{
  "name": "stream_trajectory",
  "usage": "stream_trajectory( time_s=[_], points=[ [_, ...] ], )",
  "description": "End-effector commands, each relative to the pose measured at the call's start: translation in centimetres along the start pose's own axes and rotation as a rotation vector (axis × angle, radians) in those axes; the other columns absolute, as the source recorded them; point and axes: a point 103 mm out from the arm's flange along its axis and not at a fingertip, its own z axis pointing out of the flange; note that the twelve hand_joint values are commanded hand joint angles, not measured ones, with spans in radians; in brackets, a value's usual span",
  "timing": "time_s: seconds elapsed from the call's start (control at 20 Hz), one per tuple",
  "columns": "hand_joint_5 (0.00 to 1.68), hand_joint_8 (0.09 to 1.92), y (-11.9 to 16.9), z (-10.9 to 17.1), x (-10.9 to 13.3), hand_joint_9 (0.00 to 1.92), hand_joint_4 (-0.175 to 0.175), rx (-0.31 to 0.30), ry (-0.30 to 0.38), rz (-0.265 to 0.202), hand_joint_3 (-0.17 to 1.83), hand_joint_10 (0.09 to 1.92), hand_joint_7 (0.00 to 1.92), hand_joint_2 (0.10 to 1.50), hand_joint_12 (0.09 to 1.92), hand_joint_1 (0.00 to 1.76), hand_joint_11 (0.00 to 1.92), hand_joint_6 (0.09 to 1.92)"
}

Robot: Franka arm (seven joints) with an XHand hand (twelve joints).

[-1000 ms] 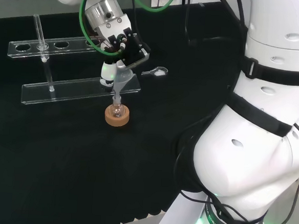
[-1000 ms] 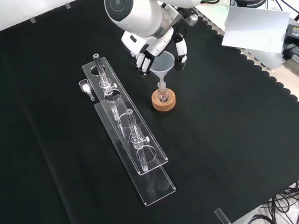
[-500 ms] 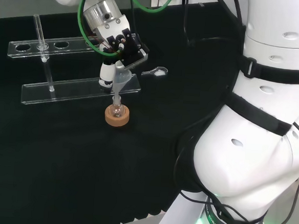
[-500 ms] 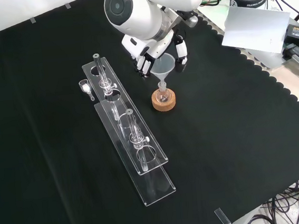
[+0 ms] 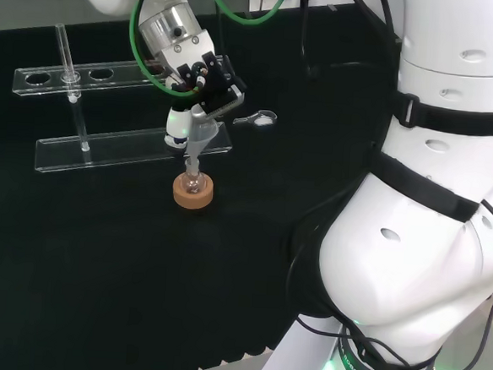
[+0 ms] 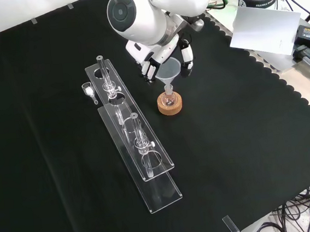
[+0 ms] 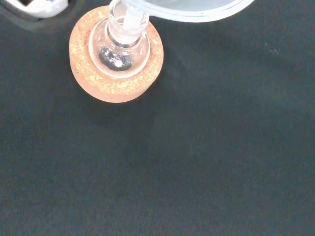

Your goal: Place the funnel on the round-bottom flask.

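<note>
A small clear round-bottom flask (image 5: 193,181) (image 6: 169,99) (image 7: 119,46) stands upright in a cork ring stand (image 5: 193,193) (image 6: 169,106) (image 7: 115,78) near the middle of the black cloth. A clear plastic funnel (image 5: 201,134) (image 6: 168,71) (image 7: 189,10) sits above it, its stem reaching down into the flask's neck. The hand (image 5: 204,87) (image 6: 155,58) is right over the funnel, fingers curled round the funnel's cone. The palm is hidden behind the white arm link in the front view.
One long clear two-tier acrylic rack (image 5: 122,149) (image 6: 138,145) with thin glass tubes lies beside the flask, left of it in the front view. A small clear scoop (image 5: 260,116) (image 6: 89,91) lies on the cloth by the rack. Papers and cables (image 6: 267,23) lie past the cloth's scalloped edge.
The hand and funnel have shifted only slightly; the funnel's stem has stayed in the flask's neck. Flask and stand have not moved.
</note>
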Motion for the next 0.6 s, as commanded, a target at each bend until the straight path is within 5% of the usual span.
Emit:
stream_trajectory(
  time_s=[0.05, 0.6],
  points=[
    [0.62, 0.70, 0.28, 0.23, 0.17, 0.79, -0.023, -0.004, -0.005, 0.009, 0.55, 0.51, 0.51, 0.73, 1.29, 0.78, 0.65, 0.66],
    [0.60, 0.70, 0.53, 0.58, 0.22, 0.77, -0.027, 0.002, -0.008, 0.007, 0.55, 0.51, 0.50, 0.73, 1.28, 0.78, 0.65, 0.65]
  ],
)
